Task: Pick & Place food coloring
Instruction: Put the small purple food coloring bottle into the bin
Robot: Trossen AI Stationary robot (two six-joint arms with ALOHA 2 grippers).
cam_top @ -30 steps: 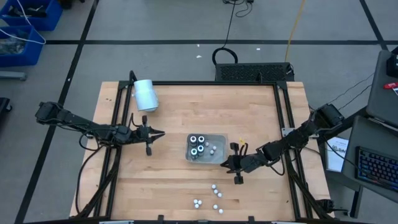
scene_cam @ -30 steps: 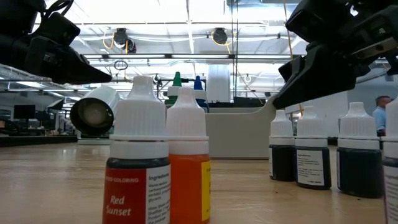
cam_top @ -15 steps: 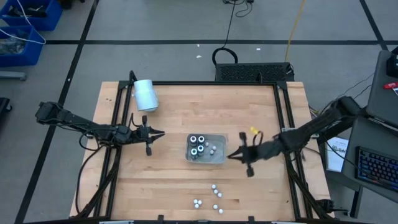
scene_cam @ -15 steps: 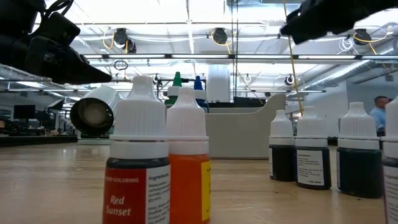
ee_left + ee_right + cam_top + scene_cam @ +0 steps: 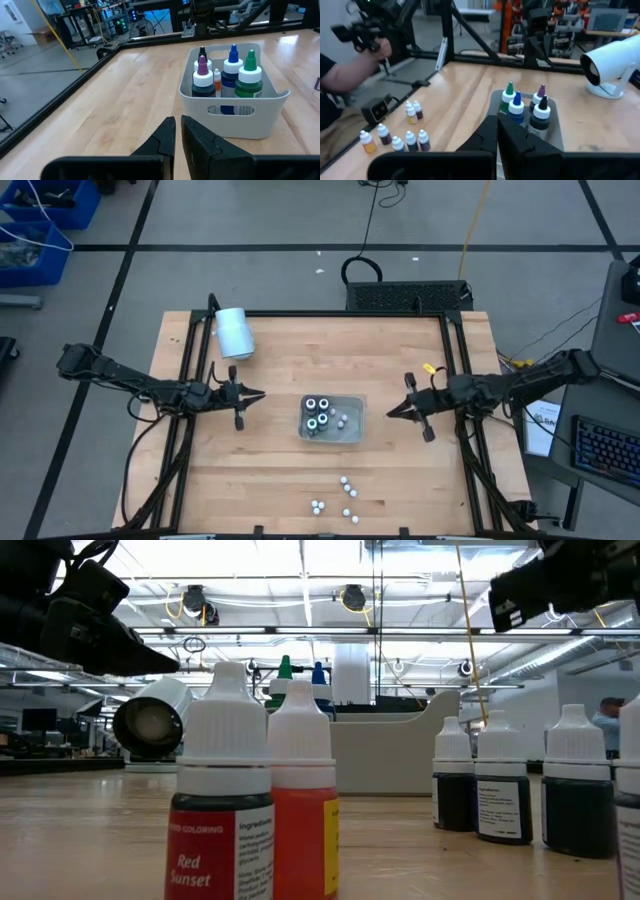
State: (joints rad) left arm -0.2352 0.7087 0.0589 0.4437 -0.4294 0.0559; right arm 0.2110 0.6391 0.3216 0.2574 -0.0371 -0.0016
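Meanwhile, both clenched, empty end effectors, left (image 5: 262, 394) and right (image 5: 390, 414), flank the tray (image 5: 352, 436) across bare tabletop.

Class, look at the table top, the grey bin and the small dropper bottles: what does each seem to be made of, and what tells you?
Table top: likely wood, butcher-block style, with pale strips, visible grain and a satin sheen.
Grey bin: probably moulded plastic, matte, with rounded corners and a cut-out handle.
Dropper bottles: apparently plastic, with smooth white ribbed caps and printed labels around dark or orange contents.
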